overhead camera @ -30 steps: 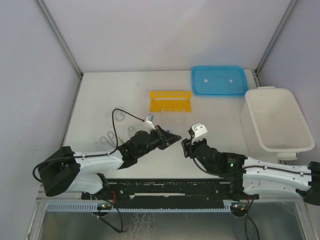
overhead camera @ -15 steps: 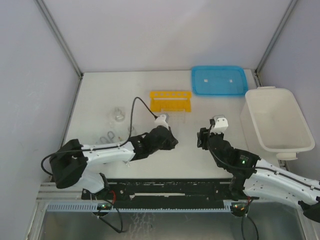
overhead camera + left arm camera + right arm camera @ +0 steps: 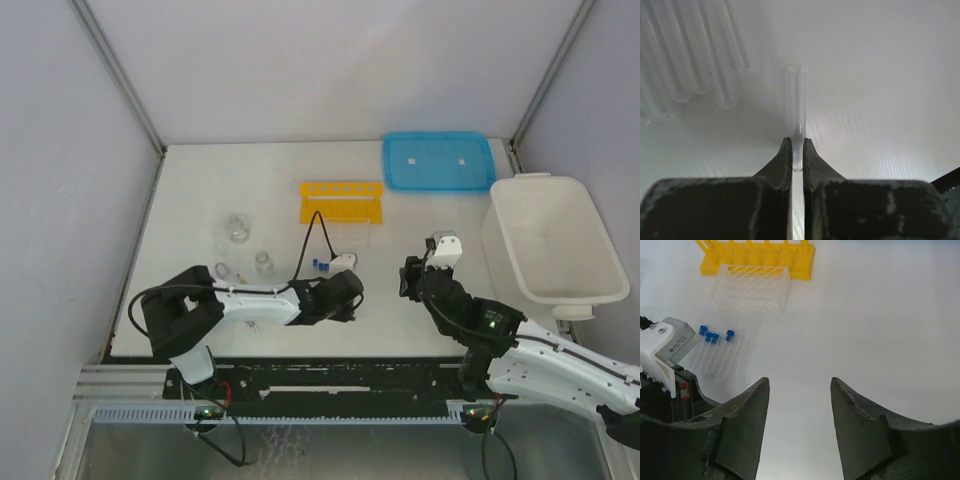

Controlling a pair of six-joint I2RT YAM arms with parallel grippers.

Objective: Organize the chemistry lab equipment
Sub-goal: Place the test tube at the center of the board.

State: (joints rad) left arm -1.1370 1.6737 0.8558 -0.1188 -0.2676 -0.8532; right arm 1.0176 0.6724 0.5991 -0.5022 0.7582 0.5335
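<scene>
The left pincer [image 3: 797, 150] is clamped on a clear tube [image 3: 797, 112] low over the white table [image 3: 200, 190]. The right pincer [image 3: 799, 405] hangs open, holding nothing. Blue-capped tubes [image 3: 715, 352] lie near a yellow rack [image 3: 342, 202].

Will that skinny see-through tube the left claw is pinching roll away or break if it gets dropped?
Probably it would roll: the clear tube looks round and smooth, and the table is flat. It may be slippery too, since the left claw pinches only its near end. It looks thin-walled, so it might crack, though I can't tell glass from plastic.
</scene>
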